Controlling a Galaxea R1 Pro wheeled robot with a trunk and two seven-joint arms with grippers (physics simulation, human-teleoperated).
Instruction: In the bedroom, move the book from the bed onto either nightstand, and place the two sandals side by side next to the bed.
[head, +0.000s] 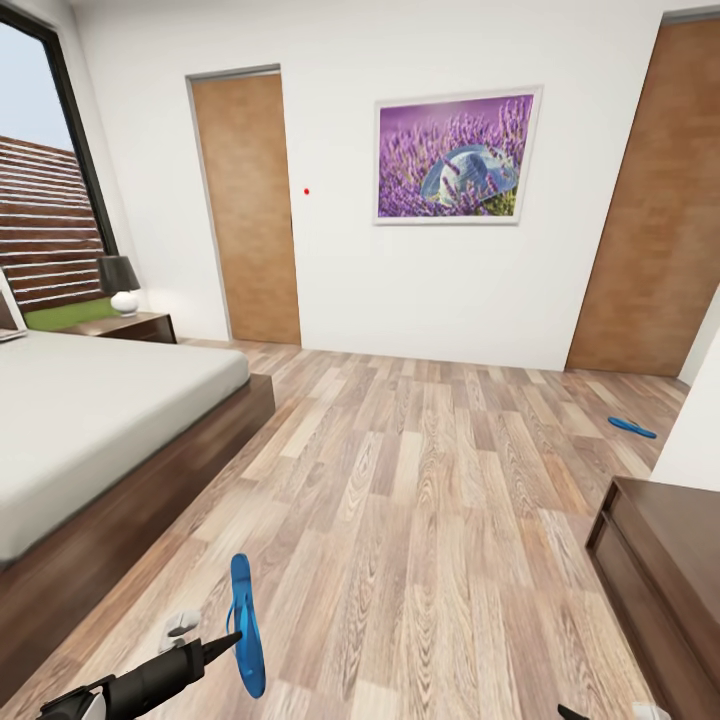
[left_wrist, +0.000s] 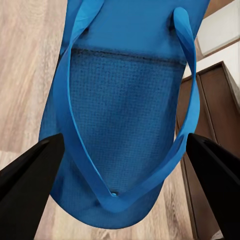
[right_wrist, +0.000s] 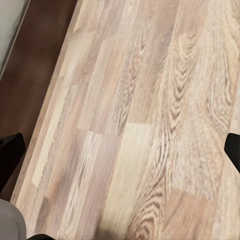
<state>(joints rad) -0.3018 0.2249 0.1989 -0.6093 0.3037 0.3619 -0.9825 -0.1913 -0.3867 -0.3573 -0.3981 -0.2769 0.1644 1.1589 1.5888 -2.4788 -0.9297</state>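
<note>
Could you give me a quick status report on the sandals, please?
Left end effector shut on one blue sandal beside the bed. Right end effector open. Second sandal across the floor. Path between unobstructed.

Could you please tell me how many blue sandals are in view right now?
2: one sandal between the left gripper jaws near the bed; the other sandal on the floor at far right.

Bright, even, sharp render; soft faint shadows.

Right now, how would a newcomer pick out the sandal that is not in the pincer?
Start at the tall brown wooden door on the right. On the wood-plank floor before it lies a flat bright blue flip-flop, alone, unlike its twin at the left pincer.
</note>
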